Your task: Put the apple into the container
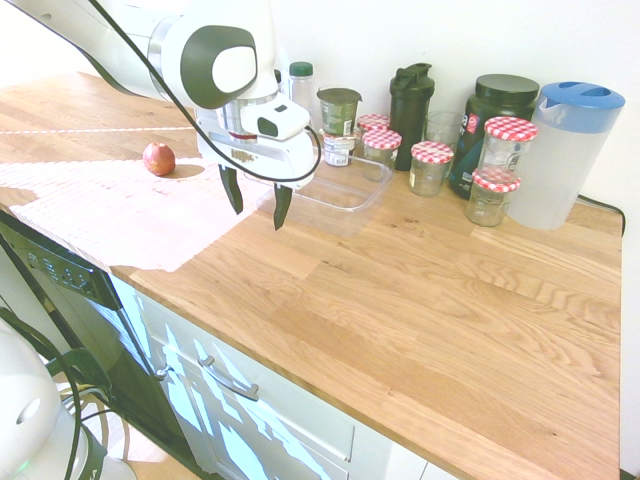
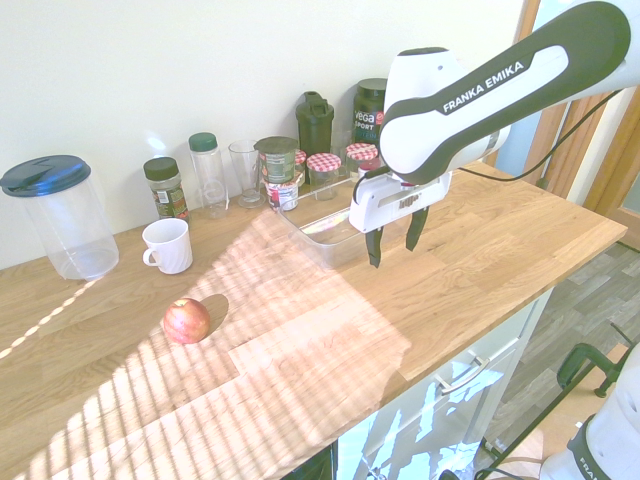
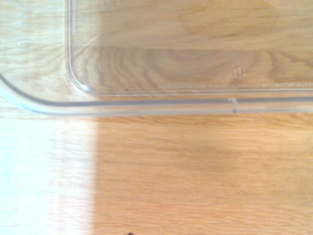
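The red apple (image 1: 158,158) (image 2: 186,320) lies on the wooden counter, well apart from the arm. The clear shallow container (image 1: 343,186) (image 2: 327,231) sits on the counter in front of the jars; its rim and rounded corner (image 3: 146,105) fill the upper part of the wrist view. My gripper (image 1: 257,206) (image 2: 395,242) hangs above the counter just beside the container's near edge. It is open, with nothing between its dark fingers (image 1: 232,190).
Jars with red-checkered lids (image 1: 431,165), dark bottles (image 1: 411,100), a glass and a blue-lidded pitcher (image 1: 570,150) line the wall behind the container. A white mug (image 2: 167,245) stands on the counter between the apple and the wall. The counter's front edge (image 1: 300,350) drops to drawers.
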{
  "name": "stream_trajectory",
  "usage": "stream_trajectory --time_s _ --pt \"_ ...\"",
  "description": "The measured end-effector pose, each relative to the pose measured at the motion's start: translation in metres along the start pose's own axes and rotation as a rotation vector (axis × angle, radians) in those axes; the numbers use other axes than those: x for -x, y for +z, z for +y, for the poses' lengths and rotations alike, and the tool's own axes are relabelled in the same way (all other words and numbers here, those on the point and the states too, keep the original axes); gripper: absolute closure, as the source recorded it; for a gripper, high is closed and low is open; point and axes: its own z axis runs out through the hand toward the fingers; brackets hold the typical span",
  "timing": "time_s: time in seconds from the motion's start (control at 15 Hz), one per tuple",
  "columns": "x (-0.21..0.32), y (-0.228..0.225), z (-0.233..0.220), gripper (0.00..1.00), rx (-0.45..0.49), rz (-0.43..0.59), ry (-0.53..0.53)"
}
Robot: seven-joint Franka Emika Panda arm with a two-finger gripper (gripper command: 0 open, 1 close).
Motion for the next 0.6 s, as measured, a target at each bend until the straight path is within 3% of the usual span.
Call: stream_trajectory --time_s 0.27,0.6 --pt "0.009 -0.016 -0.019 0.0 -0.058 0.053 -0.028" --pt "0.113 -0.075 -0.123 0.0 -0.168 0.093 -0.175"
